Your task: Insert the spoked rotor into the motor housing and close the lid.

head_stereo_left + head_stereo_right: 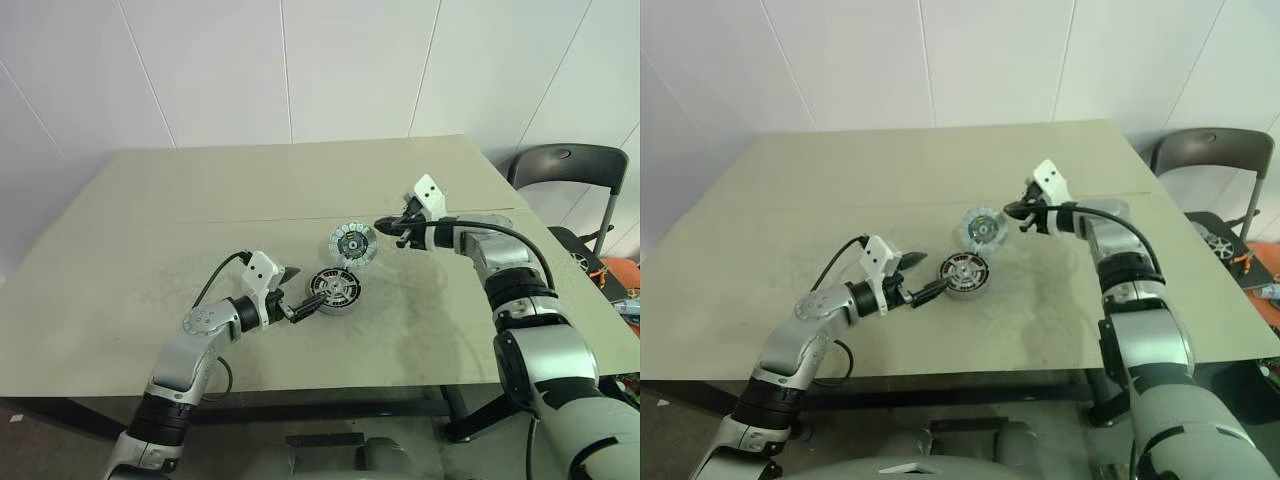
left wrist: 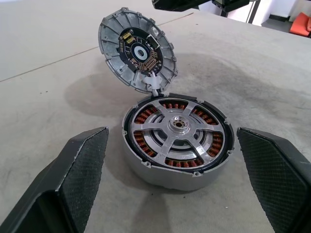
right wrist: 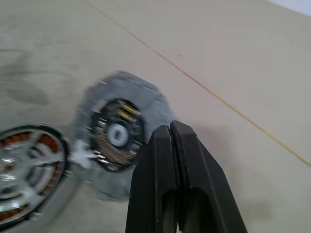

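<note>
Right gripper point(image 1: 385, 226), fingers pressed together and holding nothing, sits at three o'clock of the lid point(image 1: 353, 243) in the left eye view, close beside its rim. Left gripper point(image 1: 297, 296) stands fully spread at nine o'clock of the motor housing point(image 1: 334, 290), empty.

Left wrist view: spoked rotor point(image 2: 179, 127) is seated inside the housing, copper windings visible between spokes. Lid stands tilted open at twelve o'clock, joined at the housing rim.

Right wrist view: closed fingers point(image 3: 180, 179) point at the lid's edge.

Judgement: insertion done; closing in hand. Next move calls for opening the right gripper and grasping the lid by its rim.
</note>
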Available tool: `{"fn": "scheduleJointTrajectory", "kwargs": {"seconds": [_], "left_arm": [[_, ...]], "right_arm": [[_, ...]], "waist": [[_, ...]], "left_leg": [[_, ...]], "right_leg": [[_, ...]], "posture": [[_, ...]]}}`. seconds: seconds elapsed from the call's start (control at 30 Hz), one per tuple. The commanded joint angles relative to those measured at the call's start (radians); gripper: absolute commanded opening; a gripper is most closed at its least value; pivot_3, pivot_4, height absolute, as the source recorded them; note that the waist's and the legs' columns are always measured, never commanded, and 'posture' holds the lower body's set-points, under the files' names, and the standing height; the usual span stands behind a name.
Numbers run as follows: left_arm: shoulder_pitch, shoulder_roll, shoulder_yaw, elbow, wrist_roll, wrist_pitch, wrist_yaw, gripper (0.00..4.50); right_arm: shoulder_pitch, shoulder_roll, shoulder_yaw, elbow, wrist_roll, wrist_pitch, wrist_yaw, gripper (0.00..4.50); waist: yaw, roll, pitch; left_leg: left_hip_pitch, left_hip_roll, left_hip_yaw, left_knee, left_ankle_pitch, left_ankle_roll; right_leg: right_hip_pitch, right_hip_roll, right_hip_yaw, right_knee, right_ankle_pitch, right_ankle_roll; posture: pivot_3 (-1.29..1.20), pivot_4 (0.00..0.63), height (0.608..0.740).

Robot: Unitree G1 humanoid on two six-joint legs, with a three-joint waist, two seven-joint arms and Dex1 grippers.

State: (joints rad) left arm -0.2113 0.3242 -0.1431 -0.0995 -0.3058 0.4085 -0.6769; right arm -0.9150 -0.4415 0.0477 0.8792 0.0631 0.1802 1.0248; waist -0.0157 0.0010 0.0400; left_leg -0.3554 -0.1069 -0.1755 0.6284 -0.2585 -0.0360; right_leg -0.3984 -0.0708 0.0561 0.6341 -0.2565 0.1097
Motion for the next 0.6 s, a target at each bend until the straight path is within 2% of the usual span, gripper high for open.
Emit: {"fn": "scheduleJointTrajectory", "kwargs": {"seconds": [0.03, 0.1, 0.23, 0.6], "left_arm": [[-0.023, 0.003, 0.014, -0.021, -0.003, -0.019, -0.005, 4.50], [-0.024, 0.002, 0.013, -0.022, -0.003, -0.018, -0.005, 4.50], [-0.023, 0.004, 0.016, -0.023, -0.004, -0.018, -0.005, 4.50], [-0.019, 0.008, 0.019, -0.030, -0.005, -0.014, -0.002, 4.50]], "right_arm": [[-0.030, 0.004, 0.002, 0.013, -0.039, -0.040, -0.111, 0.04], [-0.048, 0.008, 0.005, 0.064, -0.070, -0.078, -0.194, 0.04], [-0.041, 0.028, 0.029, 0.090, -0.090, -0.084, -0.183, 0.04], [0.031, 0.060, -0.030, -0.097, 0.090, 0.083, 0.094, 0.04]], "waist": [[0.002, 0.000, 0.000], [0.002, 0.000, 0.000], [-0.001, 0.000, 0.000], [-0.002, 0.000, 0.000]], "left_leg": [[0.000, 0.000, 0.000, 0.000, 0.000, 0.000], [0.000, 0.000, 0.000, 0.001, 0.000, 0.000], [0.000, 0.000, 0.000, 0.000, 0.000, 0.000], [0.000, 0.000, 0.000, 0.001, 0.000, 0.000]], "right_leg": [[0.000, 0.000, 0.000, 0.000, 0.000, 0.000], [0.000, 0.000, 0.000, 0.000, 0.000, 0.000], [0.000, 0.000, 0.000, 0.000, 0.000, -0.001], [0.000, 0.001, 0.000, 0.000, 0.000, 0.000]], "posture": [[0.00, 0.000, 0.740], [0.00, 0.000, 0.740], [0.00, 0.000, 0.740], [0.00, 0.000, 0.740]]}}
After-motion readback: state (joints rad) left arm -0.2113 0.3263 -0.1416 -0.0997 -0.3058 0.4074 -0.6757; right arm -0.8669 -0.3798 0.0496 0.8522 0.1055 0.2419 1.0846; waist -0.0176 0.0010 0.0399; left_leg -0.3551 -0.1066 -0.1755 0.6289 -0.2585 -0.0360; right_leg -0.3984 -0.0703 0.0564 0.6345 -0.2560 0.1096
